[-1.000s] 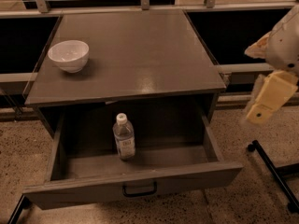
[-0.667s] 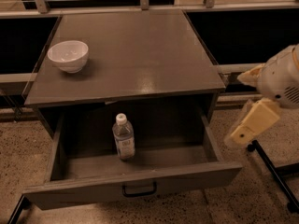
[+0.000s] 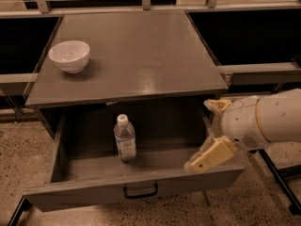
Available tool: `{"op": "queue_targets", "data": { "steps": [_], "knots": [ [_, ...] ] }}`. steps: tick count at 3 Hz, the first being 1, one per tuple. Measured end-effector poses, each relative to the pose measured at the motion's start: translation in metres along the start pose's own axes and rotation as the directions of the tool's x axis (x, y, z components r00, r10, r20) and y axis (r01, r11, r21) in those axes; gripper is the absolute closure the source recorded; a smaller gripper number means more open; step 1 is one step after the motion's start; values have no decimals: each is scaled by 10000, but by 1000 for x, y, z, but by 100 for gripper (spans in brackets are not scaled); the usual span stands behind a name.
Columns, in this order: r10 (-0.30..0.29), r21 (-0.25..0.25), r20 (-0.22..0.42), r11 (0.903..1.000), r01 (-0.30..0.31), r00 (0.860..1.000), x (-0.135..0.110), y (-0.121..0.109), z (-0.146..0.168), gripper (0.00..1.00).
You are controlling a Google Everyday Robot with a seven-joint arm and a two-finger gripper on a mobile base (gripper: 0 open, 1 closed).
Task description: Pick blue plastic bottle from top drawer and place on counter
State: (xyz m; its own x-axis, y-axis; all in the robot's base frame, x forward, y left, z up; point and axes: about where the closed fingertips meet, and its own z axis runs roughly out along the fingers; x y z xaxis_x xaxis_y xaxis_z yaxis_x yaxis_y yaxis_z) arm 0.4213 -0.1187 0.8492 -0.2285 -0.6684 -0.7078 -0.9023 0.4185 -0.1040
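The gripper (image 3: 212, 132) hovers at the top drawer's (image 3: 94, 192) right end, fingers (image 3: 211, 155) spread, empty; the blue plastic bottle (image 3: 125, 139) stands upright mid-drawer, well apart leftward.

The gripper (image 3: 214, 131), hovering at the top drawer's (image 3: 84, 194) matt right corner, is showing smooth cream plastic fingers (image 3: 211, 155), spread. Left of it, the blue plastic bottle (image 3: 125, 140) is gleaming clear; beyond, the counter (image 3: 141, 55) is shining faintly.
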Motion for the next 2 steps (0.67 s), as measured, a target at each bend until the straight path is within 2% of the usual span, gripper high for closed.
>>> {"op": "queue_targets", "data": {
  "steps": [1,2],
  "knots": [
    [-554,368,301,9978,543,9980,-12,-10,4,0],
    [-438,-504,1780,9973,535,9830,-21,11,27,0]
  ]
}}
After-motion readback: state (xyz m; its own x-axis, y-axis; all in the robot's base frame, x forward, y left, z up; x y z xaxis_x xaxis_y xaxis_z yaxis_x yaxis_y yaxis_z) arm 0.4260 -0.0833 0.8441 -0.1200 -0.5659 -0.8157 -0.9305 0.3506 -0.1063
